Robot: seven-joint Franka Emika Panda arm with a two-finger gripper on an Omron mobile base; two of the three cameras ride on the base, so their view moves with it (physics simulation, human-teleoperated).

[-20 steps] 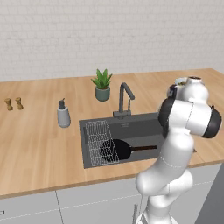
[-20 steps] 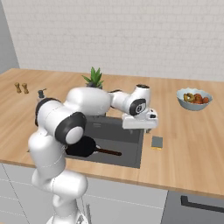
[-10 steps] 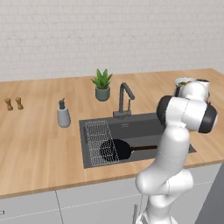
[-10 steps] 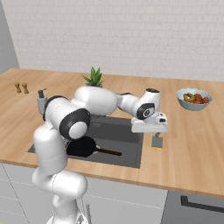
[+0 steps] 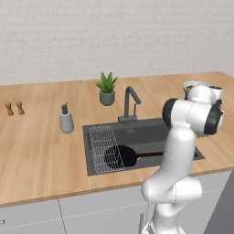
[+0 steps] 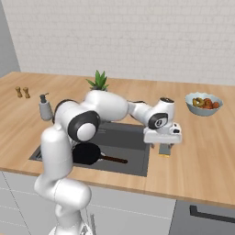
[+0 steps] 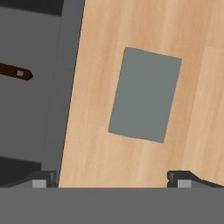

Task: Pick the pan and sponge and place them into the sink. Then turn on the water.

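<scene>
The hand [image 6: 165,148] hangs over the wooden bench [image 6: 206,156] just right of the sink [image 6: 133,142], its fingers [image 7: 183,177] spread wide apart and holding nothing. Directly beneath it the sponge [image 7: 145,94] lies flat on the bench, grey face up, beside the sink's rim. The pan [image 5: 121,156] rests inside the sink, its handle pointing right

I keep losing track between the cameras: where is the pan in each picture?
Left base view: pan in the sink, lower centre, beside the wire rack.
Right base view: pan left of centre, partly behind the arm.
Hand view: just the pan's handle tip, at the left edge.
Shared landmark: the sink's rim.
</scene>
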